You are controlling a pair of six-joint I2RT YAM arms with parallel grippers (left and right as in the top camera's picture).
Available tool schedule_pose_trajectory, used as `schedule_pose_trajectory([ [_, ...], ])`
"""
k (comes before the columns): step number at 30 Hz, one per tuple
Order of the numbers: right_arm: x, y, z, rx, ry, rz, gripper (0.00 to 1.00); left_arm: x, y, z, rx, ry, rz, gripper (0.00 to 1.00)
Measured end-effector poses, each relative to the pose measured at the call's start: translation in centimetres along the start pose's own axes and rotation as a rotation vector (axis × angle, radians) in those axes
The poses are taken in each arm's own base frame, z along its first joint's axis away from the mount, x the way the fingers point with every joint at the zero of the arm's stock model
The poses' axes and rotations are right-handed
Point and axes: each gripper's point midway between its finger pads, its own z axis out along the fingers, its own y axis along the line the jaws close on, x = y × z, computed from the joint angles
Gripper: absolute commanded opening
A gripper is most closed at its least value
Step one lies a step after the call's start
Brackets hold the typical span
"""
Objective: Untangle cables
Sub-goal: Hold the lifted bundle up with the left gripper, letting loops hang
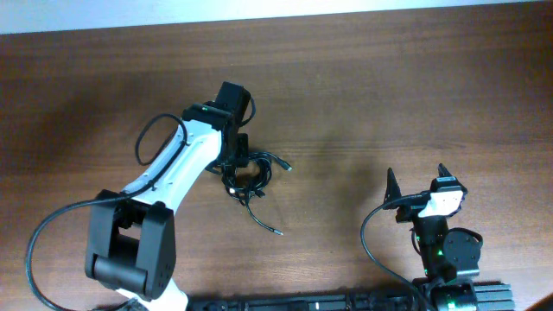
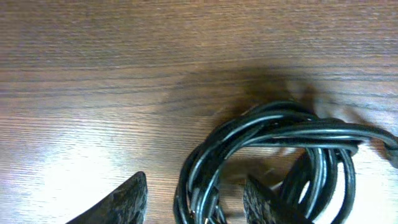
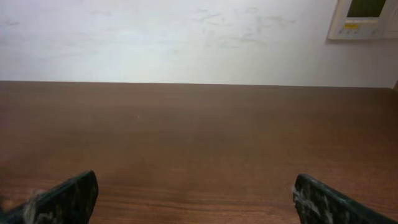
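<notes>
Tabletop point(image 2: 93, 74): left gripper point(image 2: 196, 202) astride cables point(image 2: 280, 127) (agape)

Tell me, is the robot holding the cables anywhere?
Nothing is gripped. The left end effector is open, straddling one side of the coiled cables; the right end effector is open and empty.

Open table point(image 1: 389, 86) wood across top & mid-right: wide passage there. Only clutter is the cables point(image 1: 251, 177), knotted centre-left, one loose end trailing toward front edge. L arm point(image 1: 164, 177) lies diagonally over front-left, blocking approach from that side. L gripper point(image 2: 199, 202) jaws apart, coil strands filling the gap. R gripper point(image 3: 196, 205) spread wide, open wood ahead, well apart from knot.
</notes>
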Motion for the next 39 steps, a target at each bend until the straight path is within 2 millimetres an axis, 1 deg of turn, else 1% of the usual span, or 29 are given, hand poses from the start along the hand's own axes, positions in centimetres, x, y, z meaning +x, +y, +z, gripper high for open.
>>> schedule_pose_trajectory([
  [3,0.0,0.0,0.0,0.0,0.0,0.0,0.99,-0.7,0.0,0.2,-0.004,-0.031,-0.003,0.46],
  [4,0.0,0.0,0.0,0.0,0.0,0.0,0.98,-0.9,-0.1,0.5,0.002,-0.049,-0.006,0.43],
  [5,0.0,0.0,0.0,0.0,0.0,0.0,0.98,-0.9,-0.2,0.9,0.004,-0.056,-0.007,0.4],
  [7,0.0,0.0,0.0,0.0,0.0,0.0,0.98,-0.1,0.0,2.0,-0.003,-0.045,-0.004,0.38],
  [9,0.0,0.0,0.0,0.0,0.0,0.0,0.98,0.3,0.1,2.6,-0.003,-0.045,-0.006,0.35],
  [11,0.0,0.0,0.0,0.0,0.0,0.0,0.98,0.4,0.1,2.8,-0.003,-0.044,-0.005,0.31],
  [13,0.0,0.0,0.0,0.0,0.0,0.0,0.99,0.3,0.1,2.8,-0.002,-0.047,-0.005,0.29],
  [14,0.0,0.0,0.0,0.0,0.0,0.0,0.98,0.2,0.1,2.8,-0.001,-0.051,-0.006,0.27],
  [16,0.0,0.0,0.0,0.0,0.0,0.0,0.98,0.0,0.0,2.8,0.002,-0.059,-0.008,0.28],
  [19,0.0,0.0,0.0,0.0,0.0,0.0,0.98,-0.3,-0.2,3.2,0.012,-0.085,-0.011,0.27],
  [20,0.0,0.0,0.0,0.0,0.0,0.0,0.98,-0.2,-0.2,3.5,0.013,-0.089,-0.011,0.19],
  [21,0.0,0.0,0.0,0.0,0.0,0.0,0.98,0.0,-0.1,3.9,0.011,-0.086,-0.011,0.03],
  [22,0.0,0.0,0.0,0.0,0.0,-0.001,0.98,0.3,0.0,4.1,0.007,-0.083,-0.01,0.0],
  [27,0.0,0.0,0.0,0.0,0.0,0.0,0.99,0.3,0.0,3.9,0.004,-0.084,-0.009,0.0],
  [30,0.0,0.0,0.0,0.0,0.0,0.0,0.98,1.6,0.6,3.4,-0.022,-0.016,0.001,0.0],
  [31,0.0,0.0,0.0,0.0,0.0,0.0,0.98,1.9,0.7,3.0,-0.028,0.002,0.004,0.0],
  [33,0.0,0.0,0.0,0.0,0.0,0.0,0.98,1.6,0.8,1.2,-0.017,-0.026,0.0,0.0],
  [37,0.0,0.0,0.0,0.0,0.0,0.0,0.99,0.2,0.7,-5.2,0.069,-0.189,-0.01,0.0],
  [39,0.0,0.0,0.0,0.0,0.0,0.0,0.98,-0.2,0.7,-7.6,0.101,-0.256,0.015,0.0],
])
